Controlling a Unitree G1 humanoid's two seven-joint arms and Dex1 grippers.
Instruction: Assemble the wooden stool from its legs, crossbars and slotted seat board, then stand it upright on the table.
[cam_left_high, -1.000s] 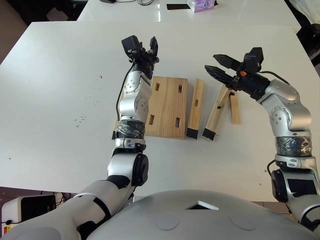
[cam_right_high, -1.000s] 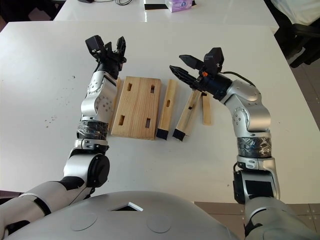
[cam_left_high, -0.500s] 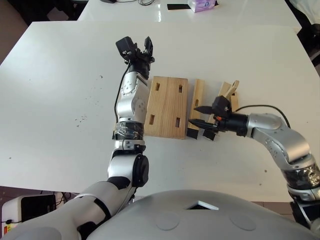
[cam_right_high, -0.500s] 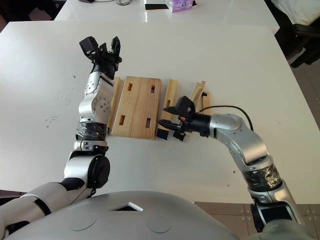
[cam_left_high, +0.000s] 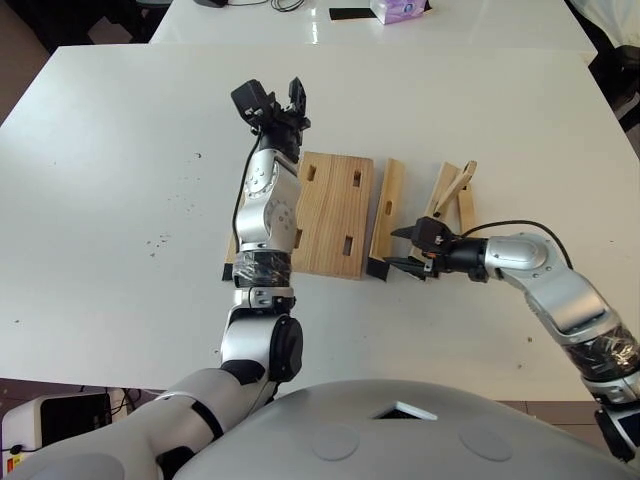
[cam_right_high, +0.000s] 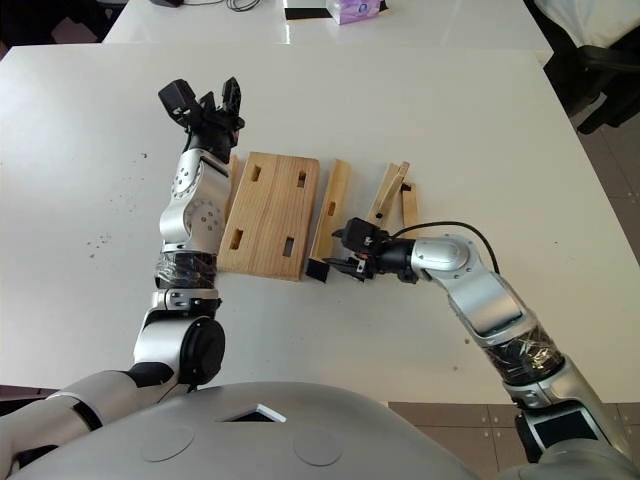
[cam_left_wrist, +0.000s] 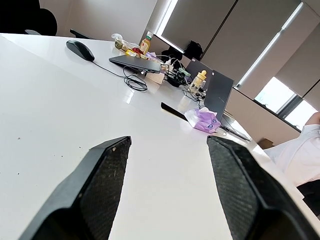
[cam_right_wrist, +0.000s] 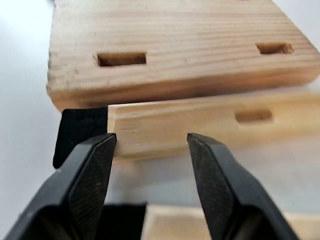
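— Our step?
— Our left gripper (cam_left_high: 284, 101) hangs spread beyond the seat board's (cam_left_high: 335, 212) far left corner. Just right of the board lies a leg (cam_left_high: 388, 212), our right gripper (cam_left_high: 393, 250) spread about its near end: a pickup, we reckon.
— Next?
— We close squarely.

Our left arm stretched forward, left black two-finger tool (cam_left_high: 284, 95) lifted, fingers spread, our right arm bent low, right black tool (cam_left_high: 392, 248) pointing left, fingers parted.
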